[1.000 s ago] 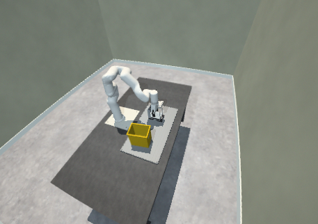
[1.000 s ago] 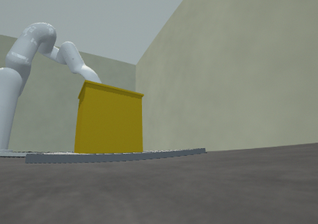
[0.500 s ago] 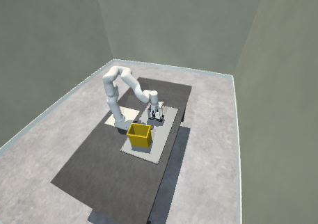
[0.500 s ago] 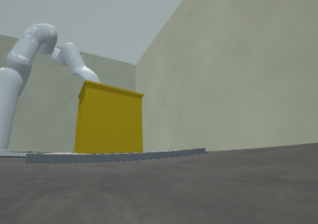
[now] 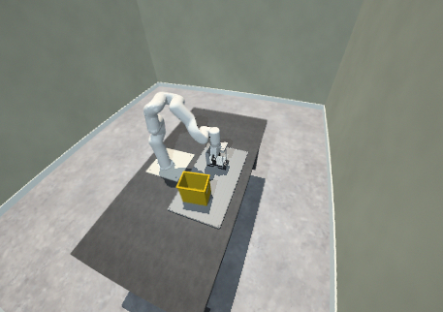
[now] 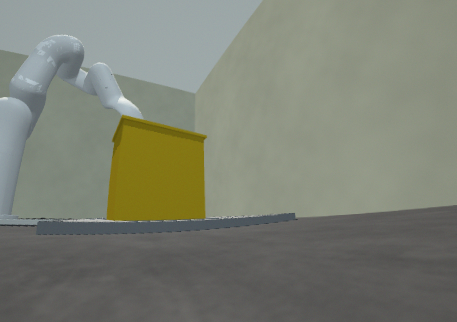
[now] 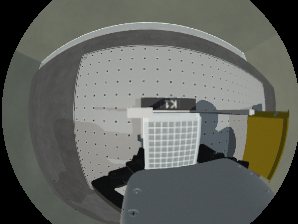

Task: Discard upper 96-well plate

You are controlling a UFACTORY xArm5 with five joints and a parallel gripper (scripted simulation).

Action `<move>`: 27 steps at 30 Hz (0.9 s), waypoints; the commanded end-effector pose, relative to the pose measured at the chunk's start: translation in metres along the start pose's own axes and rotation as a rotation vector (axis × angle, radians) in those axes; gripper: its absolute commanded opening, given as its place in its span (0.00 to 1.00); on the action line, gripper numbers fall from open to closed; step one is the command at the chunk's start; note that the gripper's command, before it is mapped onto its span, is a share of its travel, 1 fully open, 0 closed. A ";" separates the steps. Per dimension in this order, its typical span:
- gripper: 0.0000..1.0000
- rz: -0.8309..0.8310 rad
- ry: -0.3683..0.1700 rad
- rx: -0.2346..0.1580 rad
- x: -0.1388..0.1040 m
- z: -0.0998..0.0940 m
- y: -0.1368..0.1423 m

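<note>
- Over the rack [image 5: 216,161] at the far end of the pale mat [image 5: 221,213], the claw [image 5: 216,160] hangs with its fingers spread wide and nothing in them.
- From the wrist view, the top plate [image 7: 172,143] sits right under the claw, in the rack with the K1 label [image 7: 166,104].
- To grab well, I think the claw should come straight down, pinch only the top plate by its sides, and lift gently so the lower plate stays put.
- That plate is white, flat and covered in tiny holes like a grid.
- Near it on the mat stands the yellow bin [image 5: 194,188], a smooth, boxy tub, upright with an open top.
- White, round and shiny, the arm [image 6: 1,150] bends high over the dark grey table [image 5: 132,242].
</note>
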State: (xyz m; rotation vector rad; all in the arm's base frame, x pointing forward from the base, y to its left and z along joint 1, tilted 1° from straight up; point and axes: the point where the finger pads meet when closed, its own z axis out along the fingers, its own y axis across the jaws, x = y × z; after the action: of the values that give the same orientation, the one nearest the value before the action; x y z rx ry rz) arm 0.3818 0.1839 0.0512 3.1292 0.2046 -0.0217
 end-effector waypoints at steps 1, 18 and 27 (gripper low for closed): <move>1.00 0.000 0.004 0.001 0.001 -0.001 0.000; 0.00 0.000 0.004 0.001 0.001 -0.002 0.000; 0.00 0.000 0.004 0.001 0.001 -0.002 0.000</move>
State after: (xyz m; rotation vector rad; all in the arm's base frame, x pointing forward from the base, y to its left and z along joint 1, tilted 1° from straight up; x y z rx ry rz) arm 0.3818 0.1840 0.0517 3.1293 0.2048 -0.0216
